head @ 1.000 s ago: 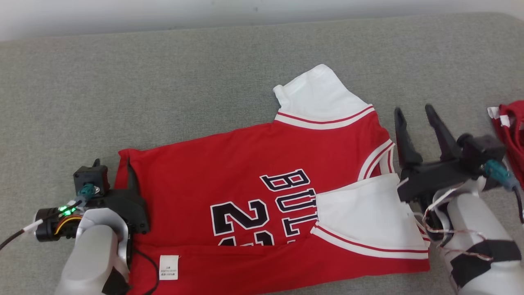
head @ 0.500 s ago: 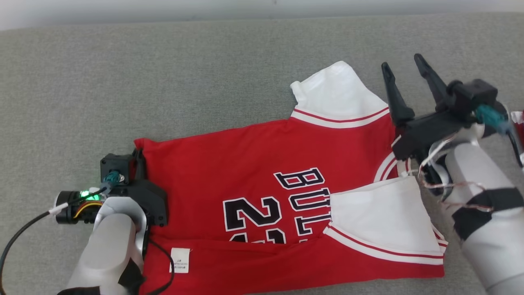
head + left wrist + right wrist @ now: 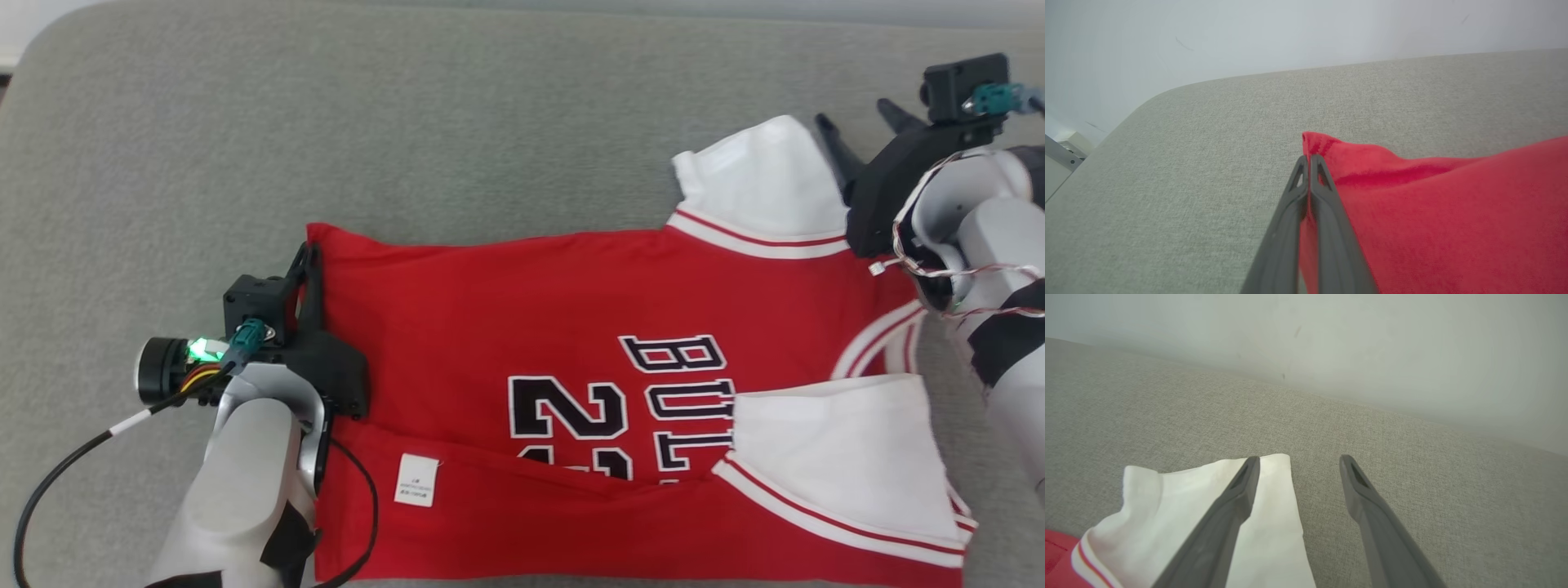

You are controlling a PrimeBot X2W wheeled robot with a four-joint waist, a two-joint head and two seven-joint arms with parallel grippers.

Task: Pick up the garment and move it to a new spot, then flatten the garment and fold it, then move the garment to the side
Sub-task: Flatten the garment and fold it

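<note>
The garment (image 3: pixel 571 310), a red jersey with black lettering and white sleeves, lies flat across the grey cushion (image 3: pixel 326 122). My left gripper (image 3: pixel 309 255) is at its left end, shut on the red hem corner. The left wrist view shows the gripper (image 3: pixel 1308 158) with its two fingers pressed together and red cloth (image 3: pixel 1453 204) pinched between them. My right gripper (image 3: pixel 856 114) stands open at the far white sleeve (image 3: pixel 759 180). In the right wrist view the right gripper (image 3: pixel 1299 458) has one finger over the sleeve's (image 3: pixel 1180 490) edge and the other over bare cushion.
The cushion's rounded left corner (image 3: pixel 49 57) and far edge meet a pale wall (image 3: pixel 1372 343). A second white sleeve (image 3: pixel 833 441) is folded over the jersey's near right part. A white label (image 3: pixel 416 480) shows on the near hem. My left arm's black cable (image 3: pixel 57 482) trails over the cushion.
The left gripper has shut on the hem corner. The right gripper has moved away from me to the far sleeve, still open. The head view has shifted, so the jersey sits further right.
</note>
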